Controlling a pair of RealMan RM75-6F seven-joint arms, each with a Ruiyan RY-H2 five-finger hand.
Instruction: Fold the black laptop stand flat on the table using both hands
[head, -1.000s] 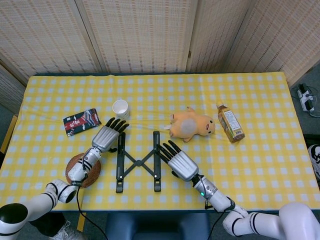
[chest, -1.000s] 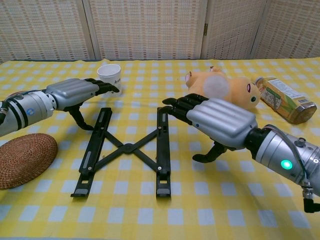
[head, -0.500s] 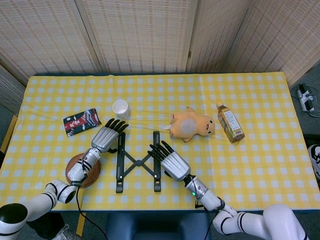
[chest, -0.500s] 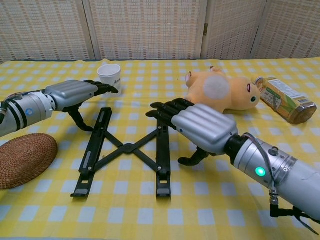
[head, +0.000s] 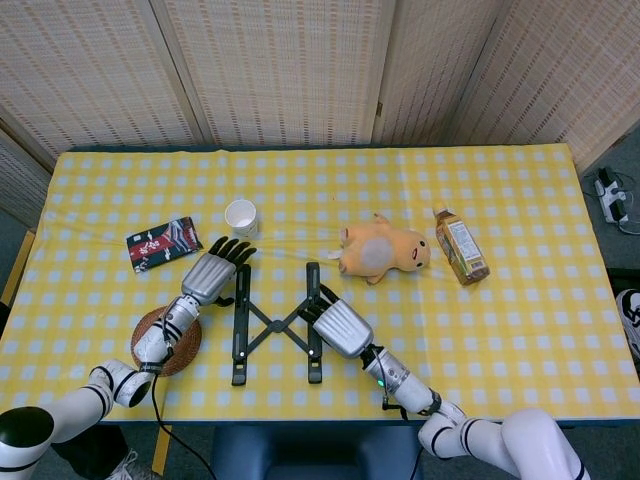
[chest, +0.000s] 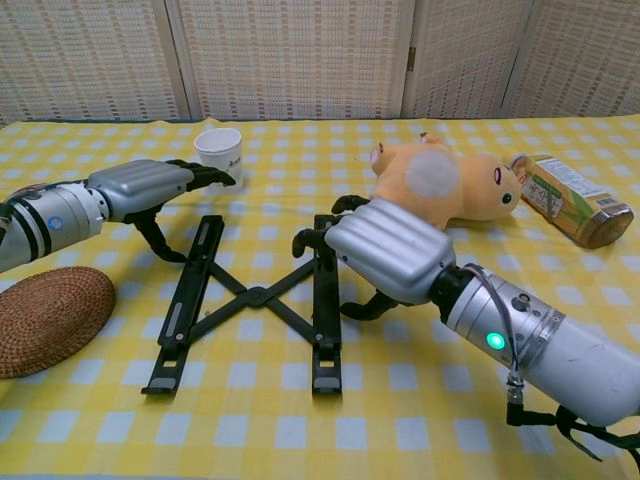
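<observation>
The black laptop stand lies near the front edge of the desk, its two rails parallel and joined by a crossed linkage. The right hand sits over the right rail, fingers curled down onto it; whether they actually grip it cannot be told. The left hand is beside the far end of the left rail, fingers extended toward the white cup, thumb pointing down, holding nothing. A woven coaster lies left of the stand. A plush toy and a bottle lie to the right, and a dark packet to the left.
</observation>
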